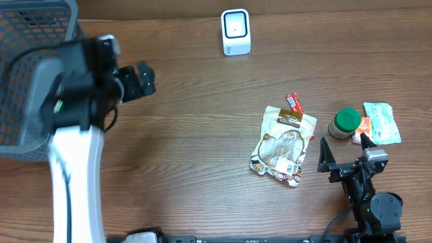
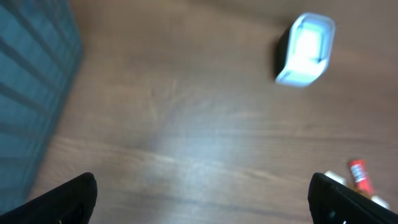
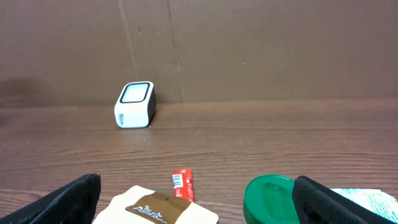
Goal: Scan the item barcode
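Wood-grain brown table [image 1: 189,148] seen from above, with two robot arms reaching over it. A small white barcode scanner [image 1: 235,32] stands at the far centre, its window tilted up toward the near side, so an item can be shown to it from where the arms work.

The goods to be scanned lie in a loose cluster at the near right, well apart from the scanner. They are a cream and brown snack pouch [image 1: 285,145] lying flat, a red sachet [image 1: 295,103] just beyond its far corner, and a green-lidded jar [image 1: 345,123] standing upright. An orange packet [image 1: 364,126] sits beside the jar and a white and green packet [image 1: 381,121] lies furthest right. None is lifted yet.

The right gripper [image 1: 345,150] hovers low on the near side of the jar, jaws spread wide and empty, probably placed to pick one item. The left gripper [image 1: 137,79] hangs at the far left beside a grey plastic basket [image 1: 27,61], jaws also wide and empty. The basket likely waits for scanned goods.

The tabletop looks smooth and matte. A plain brown board wall [image 3: 249,50] rises behind its far edge.
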`<control>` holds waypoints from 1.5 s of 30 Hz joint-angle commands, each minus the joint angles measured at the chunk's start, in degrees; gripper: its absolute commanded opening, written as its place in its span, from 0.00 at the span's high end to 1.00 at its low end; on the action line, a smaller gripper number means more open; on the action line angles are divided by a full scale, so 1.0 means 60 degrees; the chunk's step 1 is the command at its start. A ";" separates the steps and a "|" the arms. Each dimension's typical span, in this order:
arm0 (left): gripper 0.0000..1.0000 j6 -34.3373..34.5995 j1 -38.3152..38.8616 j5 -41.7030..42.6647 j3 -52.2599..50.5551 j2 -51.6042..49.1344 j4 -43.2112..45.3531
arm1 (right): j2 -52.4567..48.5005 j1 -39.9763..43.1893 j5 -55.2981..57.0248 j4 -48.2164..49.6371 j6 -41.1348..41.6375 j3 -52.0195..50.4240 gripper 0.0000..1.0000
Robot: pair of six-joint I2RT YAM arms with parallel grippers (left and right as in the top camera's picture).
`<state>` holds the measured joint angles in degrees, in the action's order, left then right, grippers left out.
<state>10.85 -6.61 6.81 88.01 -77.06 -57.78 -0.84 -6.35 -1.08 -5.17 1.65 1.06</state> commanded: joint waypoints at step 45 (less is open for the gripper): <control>0.00 0.0157 0.0514 -0.0248 -0.8830 1.2134 0.4258 | 0.0113 0.0062 -0.0018 0.0058 -0.0033 -0.0098 0.00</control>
<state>11.03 -5.15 5.91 39.07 -8.27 -40.45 -0.80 -6.35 -1.10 -5.15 1.63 1.06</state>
